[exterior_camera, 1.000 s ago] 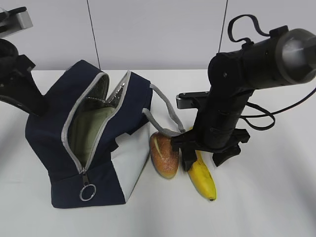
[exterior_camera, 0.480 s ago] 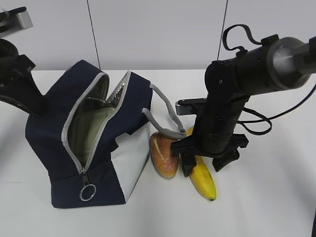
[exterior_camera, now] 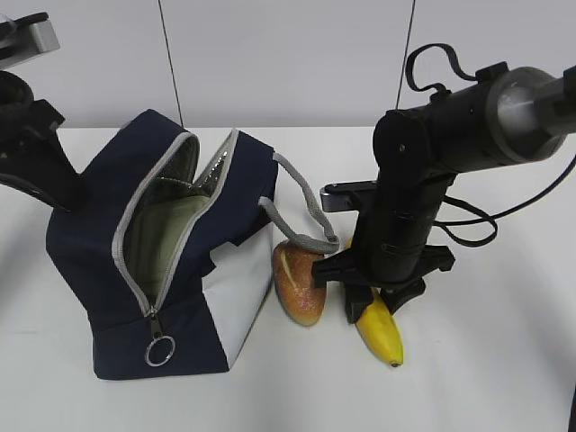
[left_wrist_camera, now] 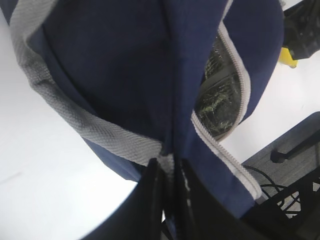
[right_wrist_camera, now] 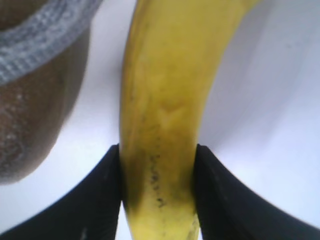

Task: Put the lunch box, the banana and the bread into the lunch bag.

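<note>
The right tool [right_wrist_camera: 157, 170] is clamped on the banana [exterior_camera: 380, 329], low on the desk [exterior_camera: 486, 378] beside the bread [exterior_camera: 300, 281]. The left tool [left_wrist_camera: 169, 200] pinches the lunch bag [exterior_camera: 166, 243]. Lifting could snag the bag's strap [exterior_camera: 301, 216], dragging the bread.

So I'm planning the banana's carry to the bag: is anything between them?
Yes. The bread lies between the banana and the lunch bag, and a grey strap drapes over the bread. The right gripper has to lift over both.
</note>
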Tool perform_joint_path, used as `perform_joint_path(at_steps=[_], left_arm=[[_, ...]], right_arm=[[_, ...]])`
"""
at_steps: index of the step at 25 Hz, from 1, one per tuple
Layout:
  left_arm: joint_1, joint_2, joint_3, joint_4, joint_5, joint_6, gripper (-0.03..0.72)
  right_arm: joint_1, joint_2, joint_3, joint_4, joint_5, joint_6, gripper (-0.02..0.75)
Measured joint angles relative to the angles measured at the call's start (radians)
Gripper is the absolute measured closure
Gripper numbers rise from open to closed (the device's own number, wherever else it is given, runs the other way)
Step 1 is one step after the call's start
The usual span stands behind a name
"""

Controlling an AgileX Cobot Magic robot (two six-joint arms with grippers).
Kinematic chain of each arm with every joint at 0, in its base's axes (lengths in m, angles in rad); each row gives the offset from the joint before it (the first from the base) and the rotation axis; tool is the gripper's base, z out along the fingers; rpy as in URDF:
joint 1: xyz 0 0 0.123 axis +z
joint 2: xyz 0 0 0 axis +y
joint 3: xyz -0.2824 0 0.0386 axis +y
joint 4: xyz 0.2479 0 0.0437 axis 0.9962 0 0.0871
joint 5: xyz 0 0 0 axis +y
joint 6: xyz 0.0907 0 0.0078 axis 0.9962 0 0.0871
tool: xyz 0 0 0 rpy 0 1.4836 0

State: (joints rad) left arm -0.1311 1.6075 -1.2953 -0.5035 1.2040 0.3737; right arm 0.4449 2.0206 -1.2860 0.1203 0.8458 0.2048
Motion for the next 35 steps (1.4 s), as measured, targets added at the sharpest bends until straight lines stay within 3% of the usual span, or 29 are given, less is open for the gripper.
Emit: perform_joint_path(at_steps=[16,20,24,28,35], left_arm=[[0.0,0.0,0.0,0.0,0.0,0.0,0.67],[0.0,0.0,0.0,0.0,0.0,0.0,0.669],[0.0,0.0,0.0,0.0,0.0,0.0,0.668],[0.0,0.0,0.0,0.0,0.0,0.0,0.668],[0.0,0.0,0.0,0.0,0.0,0.0,0.668]], right_arm=[[0.0,-0.195,-0.034,-0.043,0.158,0.002,0.422],[0.0,-0.289,-0.034,0.028,0.147,-0.026,0.422],[0.0,-0.366,-0.034,0.233,0.08,-0.145,0.422],[0.0,-0.38,-0.034,0.524,-0.002,-0.314,0.422],[0.002,-0.328,-0.034,1.158,-0.085,-0.738,0.422]])
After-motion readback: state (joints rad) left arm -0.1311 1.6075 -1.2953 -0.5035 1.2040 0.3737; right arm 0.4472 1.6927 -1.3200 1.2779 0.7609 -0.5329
